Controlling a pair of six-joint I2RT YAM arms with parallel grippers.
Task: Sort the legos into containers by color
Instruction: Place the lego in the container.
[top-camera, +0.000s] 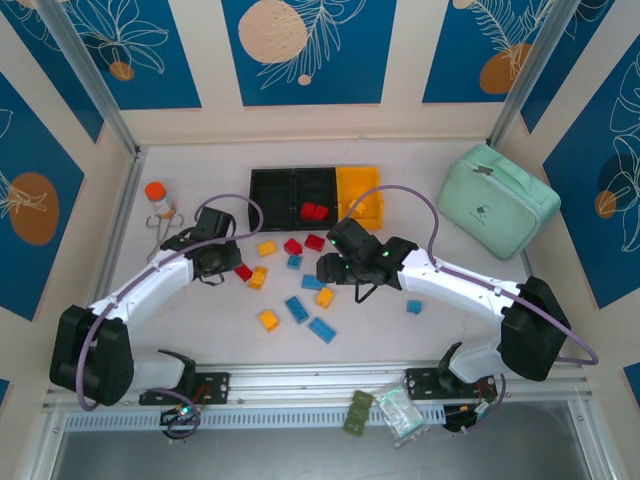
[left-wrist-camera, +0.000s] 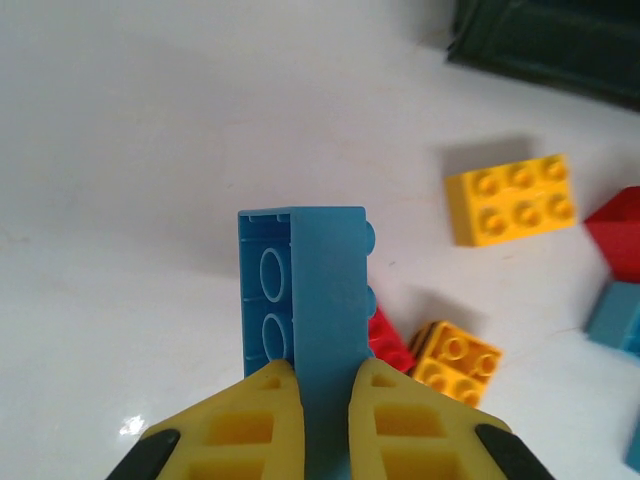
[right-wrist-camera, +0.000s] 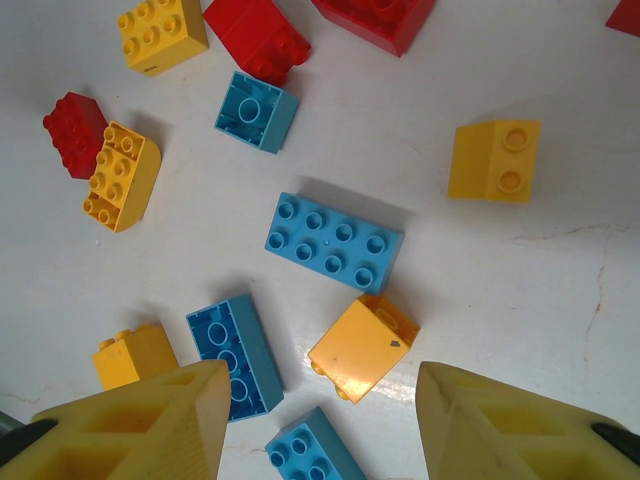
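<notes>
In front of the containers (top-camera: 272, 190), toward their left end, left hand (left-wrist-camera: 322, 385) pinches a blue brick (left-wrist-camera: 318, 290) by one end between its yellow fingers (left-wrist-camera: 260, 410). Right hand (right-wrist-camera: 322, 400) half open, gripping nothing, hangs over loose legos (right-wrist-camera: 334, 241), blue, red and yellow mixed, on the table (right-wrist-camera: 560, 300), just in front of the containers' yellow bin (top-camera: 355, 185). Two red bricks (top-camera: 314, 210) lie in the middle black bin (top-camera: 318, 183).

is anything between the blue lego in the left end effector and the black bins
Only one yellow lego, lying flat between the blue lego clamped in the left end effector and the black bins. It looks low enough to carry over.
</notes>
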